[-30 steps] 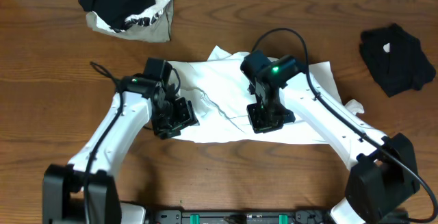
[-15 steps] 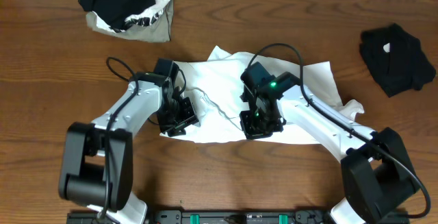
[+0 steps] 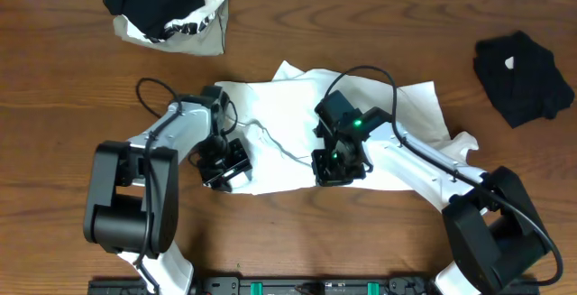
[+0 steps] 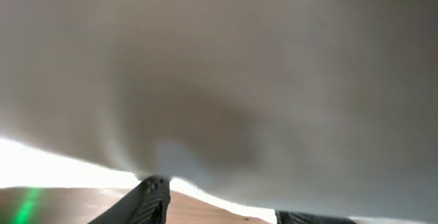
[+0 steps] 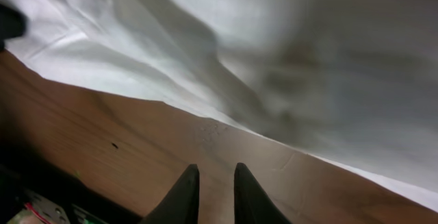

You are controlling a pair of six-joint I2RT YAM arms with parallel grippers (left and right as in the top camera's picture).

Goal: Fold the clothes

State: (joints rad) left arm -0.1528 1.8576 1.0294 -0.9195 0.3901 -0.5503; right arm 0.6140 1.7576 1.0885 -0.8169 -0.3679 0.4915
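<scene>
I judge barely begun: white T-shirt [image 3: 297, 119] crumpled mid-frame; pile [image 3: 167, 11] upper left, black garment [image 3: 523, 77] upper right unfolded. Right gripper [image 5: 212, 183] barely parted, empty; left gripper [image 3: 224, 164]: can't tell.

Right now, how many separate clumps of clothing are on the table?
3: white T-shirt spread at centre, black garment at the right edge, mixed pile at top left, which may hide more garments.

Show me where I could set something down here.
The brown wooden table is bare along its far edge, between the dark clothes heap and the crumpled black garment. Crowded middle: left arm and right arm over the white T-shirt.
</scene>
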